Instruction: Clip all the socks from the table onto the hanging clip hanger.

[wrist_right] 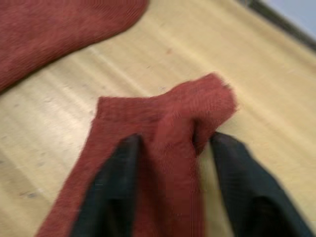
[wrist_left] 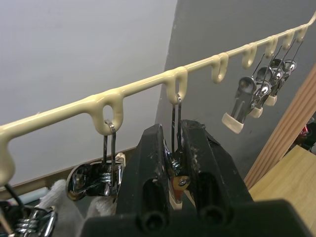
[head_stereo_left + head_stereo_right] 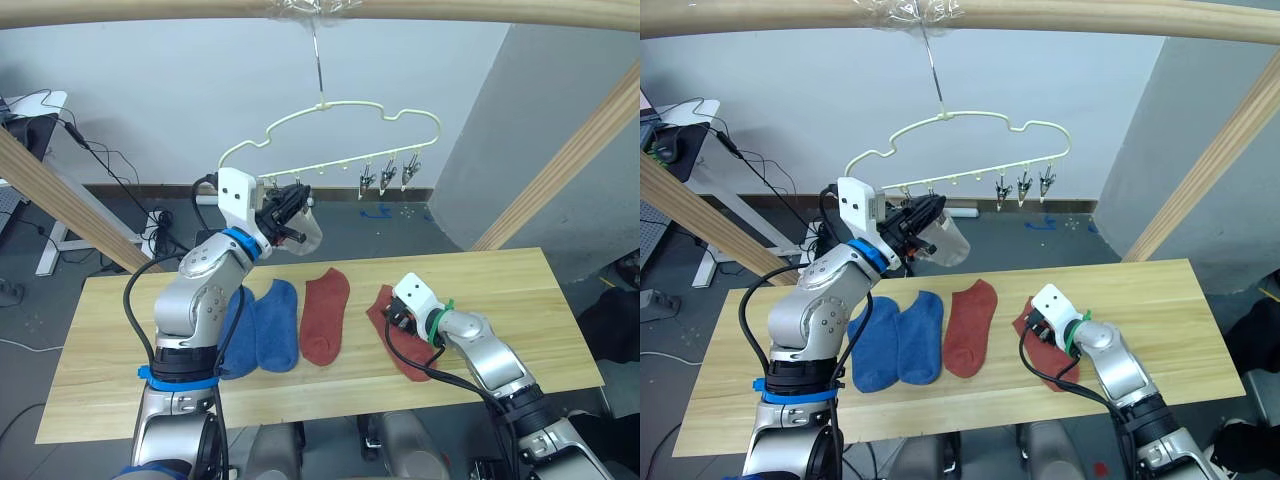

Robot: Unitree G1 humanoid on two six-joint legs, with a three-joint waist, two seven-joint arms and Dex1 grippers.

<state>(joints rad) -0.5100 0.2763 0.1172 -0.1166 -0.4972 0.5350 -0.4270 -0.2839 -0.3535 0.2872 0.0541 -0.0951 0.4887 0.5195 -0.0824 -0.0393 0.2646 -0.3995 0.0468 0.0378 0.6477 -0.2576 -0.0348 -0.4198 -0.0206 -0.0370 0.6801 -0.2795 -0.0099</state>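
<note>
We find the left gripper (image 3: 293, 208) raised at the left end of the clip hanger (image 3: 330, 135), its fingers pressed together on a metal clip (image 2: 174, 165), squeezing its handles; a light grey sock (image 3: 308, 232) hangs just beside it from the neighbouring clips. On the table (image 3: 110, 340) below lie, from left to right, two blue socks (image 3: 262, 325) side by side and one rust-red sock (image 3: 325, 315), each with its long axis running away from the robot. Further right, the right gripper (image 3: 400, 318) stands open around a bunched fold at the near-cuff end of a second rust-red sock (image 3: 392, 330), which rests on the wood. We judge that the coming move turns on this: that sock lies low and to the right of the held clip, so the right arm must carry it up and leftward to that clip. We count two blue, two rust-red, and one grey sock plainly seen; three clips (image 3: 390, 175) hang bare at the hanger's right end.
</note>
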